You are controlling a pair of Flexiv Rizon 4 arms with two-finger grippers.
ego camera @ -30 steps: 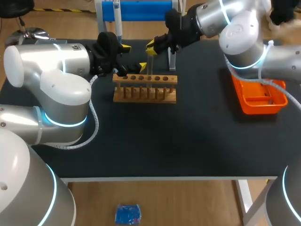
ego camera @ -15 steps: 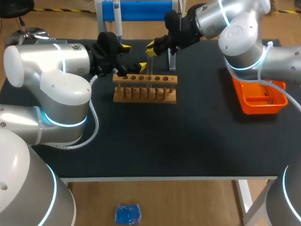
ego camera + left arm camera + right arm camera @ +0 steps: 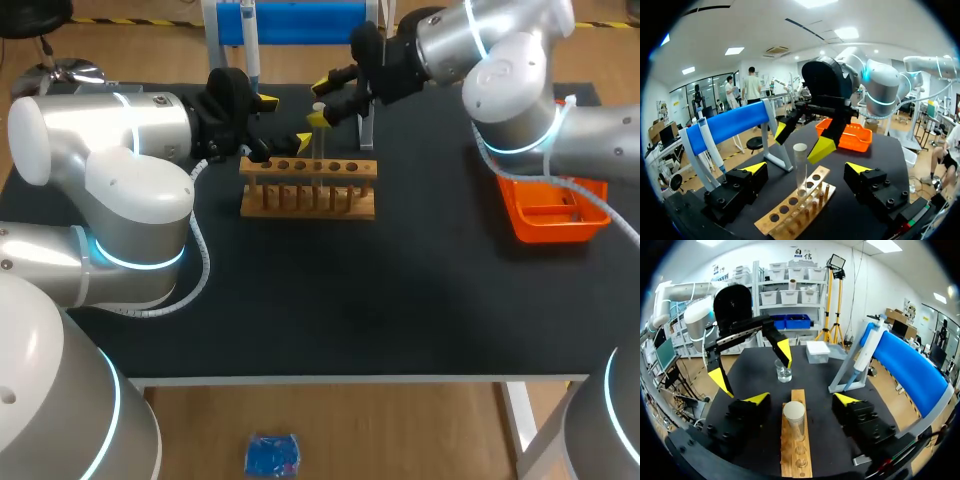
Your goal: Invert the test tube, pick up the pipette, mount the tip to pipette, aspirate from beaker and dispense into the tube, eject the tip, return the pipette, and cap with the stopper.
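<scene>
A clear test tube [image 3: 318,135] stands upright, mouth up, in the wooden rack [image 3: 308,190]. My right gripper [image 3: 320,102] is open around the tube's top, its yellow tips clear of the glass. In the right wrist view the tube's open mouth [image 3: 794,411] sits between the right gripper [image 3: 801,399] fingers, with gaps on both sides. My left gripper [image 3: 284,120] is open just left of the tube and holds nothing; in its own view the left gripper [image 3: 806,168] faces the tube [image 3: 800,170]. The pipette [image 3: 250,45] hangs on the blue stand [image 3: 300,20]. A beaker [image 3: 783,371] sits left of the rack.
An orange tray [image 3: 550,205] lies at the table's right side. A white box [image 3: 817,351] stands near the beaker left of the rack. The blue stand's legs [image 3: 366,128] rise close behind the rack. The front half of the black table [image 3: 330,310] is bare.
The right gripper's fingers have spread apart and let go of the test tube, which stays standing in the rack. The left arm has not moved.
</scene>
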